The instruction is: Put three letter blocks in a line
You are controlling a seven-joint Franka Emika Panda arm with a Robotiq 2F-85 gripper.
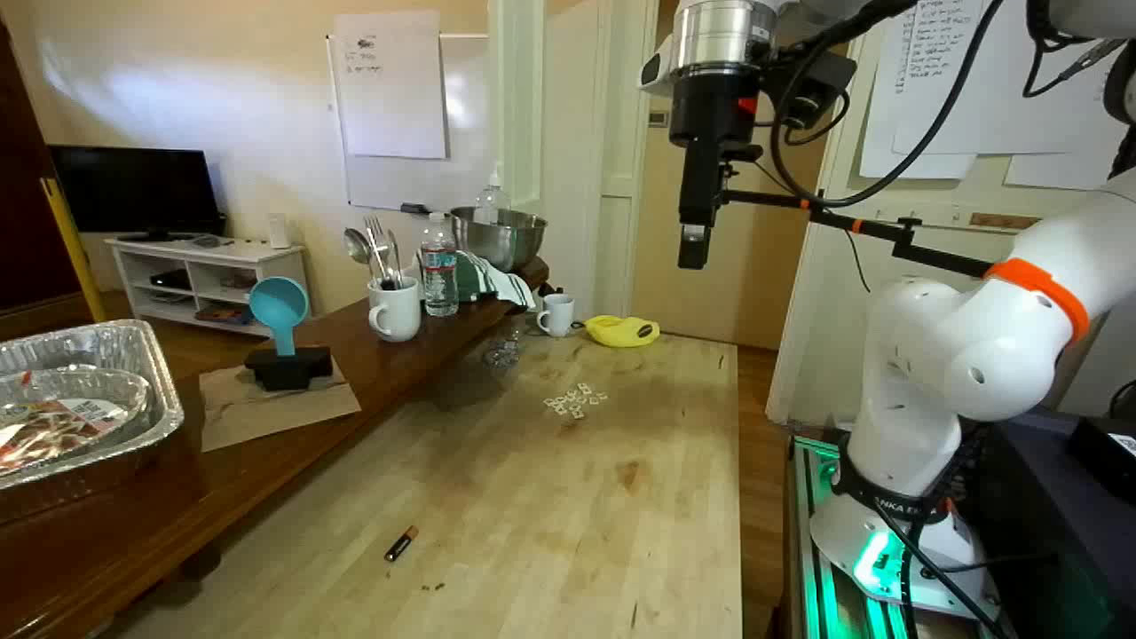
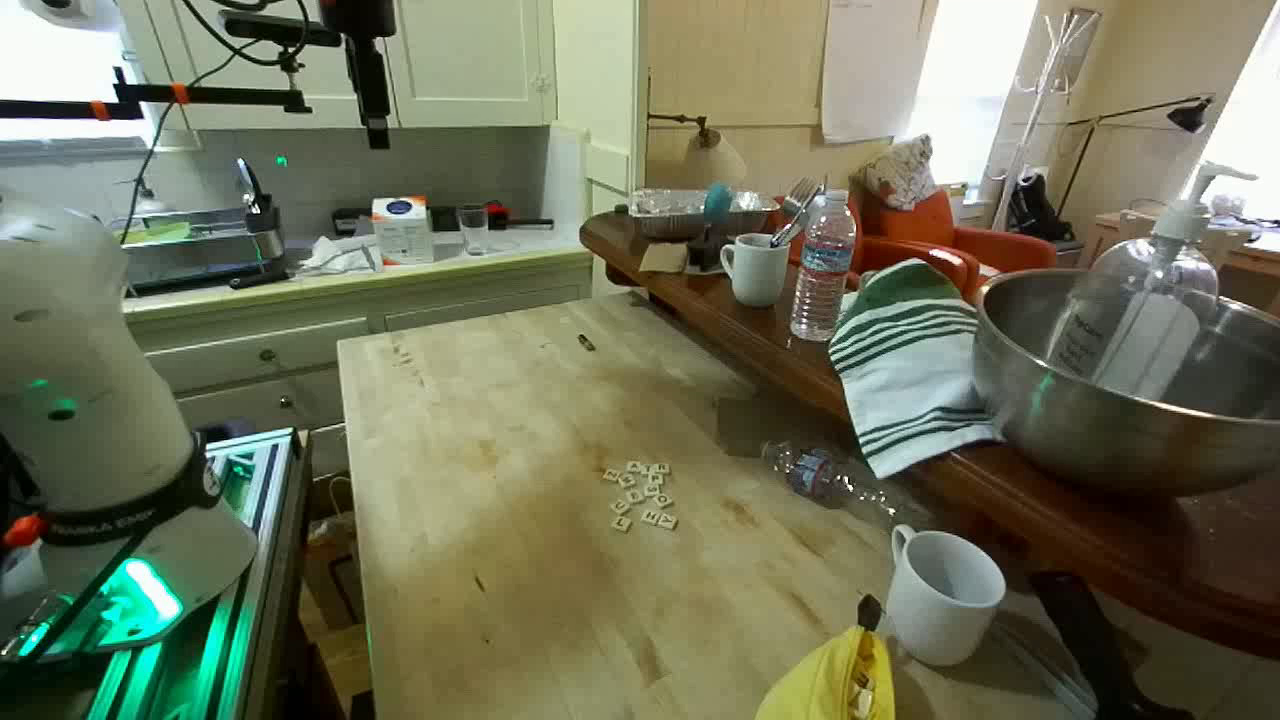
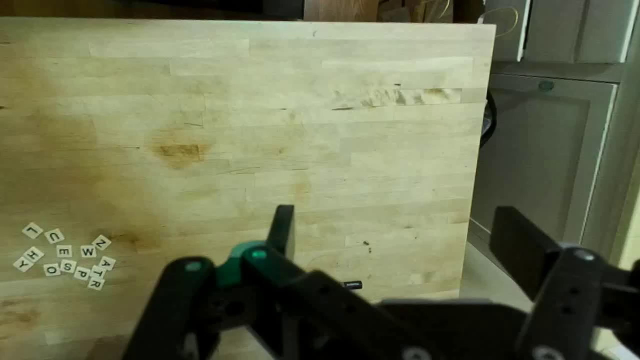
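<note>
The letter blocks lie flat in a loose cluster on the wooden table (image 1: 657,532), small pale tiles with dark letters. In the wrist view they sit at the lower left, among them an E block (image 3: 64,251), a W block (image 3: 88,251) and an L block (image 3: 32,230). Both exterior views show the letter blocks (image 1: 578,413) (image 2: 636,496) around the table's middle. High above the tabletop hangs my gripper (image 3: 392,220), pointing down, well apart from the tiles. Its jaws are wide apart with nothing between them. In both exterior views the gripper (image 1: 693,257) (image 2: 377,135) is seen from the side.
A battery (image 1: 401,543) lies on the table. At one end are a yellow pouch (image 2: 830,680) and a white mug (image 2: 945,598). A clear bottle (image 2: 825,475) lies by the raised brown counter (image 1: 222,497), which carries a cutlery mug, water bottle, steel bowl and foil trays.
</note>
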